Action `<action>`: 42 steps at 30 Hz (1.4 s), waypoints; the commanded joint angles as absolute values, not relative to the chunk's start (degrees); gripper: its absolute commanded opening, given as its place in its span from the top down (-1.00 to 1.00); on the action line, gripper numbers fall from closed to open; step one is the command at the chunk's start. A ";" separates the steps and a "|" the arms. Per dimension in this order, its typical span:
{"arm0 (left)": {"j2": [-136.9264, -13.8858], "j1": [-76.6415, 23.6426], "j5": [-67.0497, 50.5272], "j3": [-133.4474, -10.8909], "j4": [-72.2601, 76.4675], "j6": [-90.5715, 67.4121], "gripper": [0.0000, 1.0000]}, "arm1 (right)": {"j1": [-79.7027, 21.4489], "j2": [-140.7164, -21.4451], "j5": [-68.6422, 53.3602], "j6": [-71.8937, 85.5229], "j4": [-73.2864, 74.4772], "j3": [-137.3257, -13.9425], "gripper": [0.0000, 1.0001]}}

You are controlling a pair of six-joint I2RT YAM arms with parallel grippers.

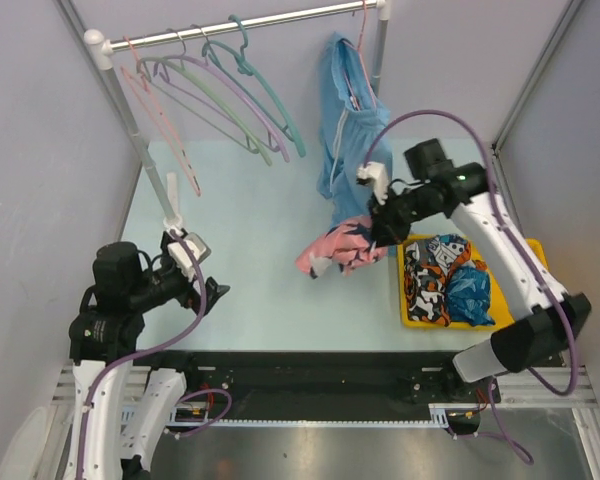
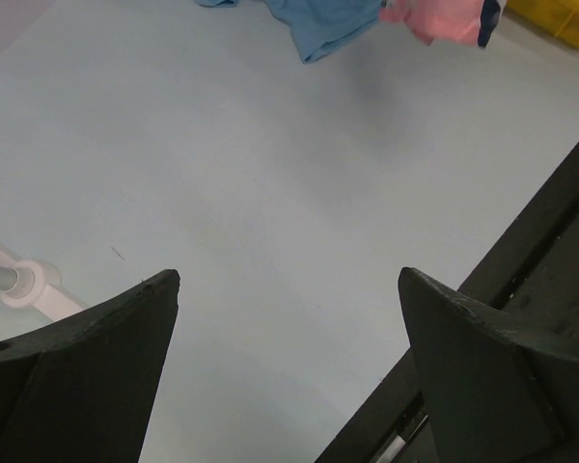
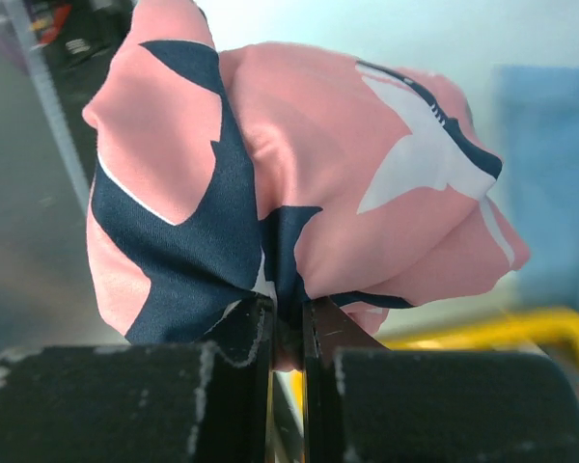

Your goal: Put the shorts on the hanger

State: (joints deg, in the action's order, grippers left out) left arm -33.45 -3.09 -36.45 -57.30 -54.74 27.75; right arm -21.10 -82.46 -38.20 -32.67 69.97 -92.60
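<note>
The pink shorts (image 1: 340,250) with a navy and white print hang bunched from my right gripper (image 1: 382,236), just left of the yellow tray. In the right wrist view the gripper (image 3: 288,313) is shut on a fold of the shorts (image 3: 299,164). The teal-green hanger (image 1: 270,90) hangs on the rail at the back, far from both grippers. My left gripper (image 1: 212,292) is open and empty, raised at the near left; its view shows its gripper (image 2: 289,289) over bare table and a corner of the shorts (image 2: 444,19) far off.
Pink, purple and pale green hangers (image 1: 180,100) hang left of the teal one. Plain light-blue shorts (image 1: 348,130) hang on the rail (image 1: 270,22) at the right. A yellow tray (image 1: 536,260) at the right holds patterned clothes (image 1: 442,280). A white rail post foot (image 1: 172,215) stands near the left arm.
</note>
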 commanded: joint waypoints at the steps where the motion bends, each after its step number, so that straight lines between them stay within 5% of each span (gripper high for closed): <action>1: -33.83 -2.90 -40.07 -57.74 -58.34 35.32 -1.00 | -28.64 -86.91 -48.50 -29.00 67.76 -92.46 1.00; 12: -36.65 -5.97 -43.42 -57.13 -53.81 41.84 -0.96 | -33.92 -102.03 -68.63 -21.37 62.95 -88.43 1.00; 17: -41.04 -16.32 -34.72 -55.90 -54.40 47.02 -0.90 | -35.07 -106.69 -58.23 -6.89 53.27 -82.28 0.96; 18: -41.31 -17.22 -34.19 -55.38 -54.40 47.46 -0.90 | -34.98 -107.66 -56.53 -5.72 52.30 -81.31 0.81; 20: -41.22 -19.15 -33.40 -53.44 -53.18 48.34 -0.91 | -34.28 -108.98 -52.33 -2.92 49.84 -79.37 -0.20; 22: -41.57 -21.87 -32.35 -51.52 -52.47 49.47 -0.92 | -32.97 -108.99 -47.22 -2.37 49.13 -80.15 -0.68; 29: -42.54 -27.07 -29.96 -45.53 -45.63 48.26 -0.89 | -26.02 -104.44 -45.16 -5.27 52.47 -85.87 -0.58; 42: -44.31 -45.42 -21.11 -38.67 -27.17 52.54 -0.99 | -28.66 -93.69 -43.67 -11.08 49.13 -73.92 -0.41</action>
State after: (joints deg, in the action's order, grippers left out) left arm -47.99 -38.37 -24.99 -38.61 -34.89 48.05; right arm -30.59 -94.45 -42.50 -9.98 49.82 -76.09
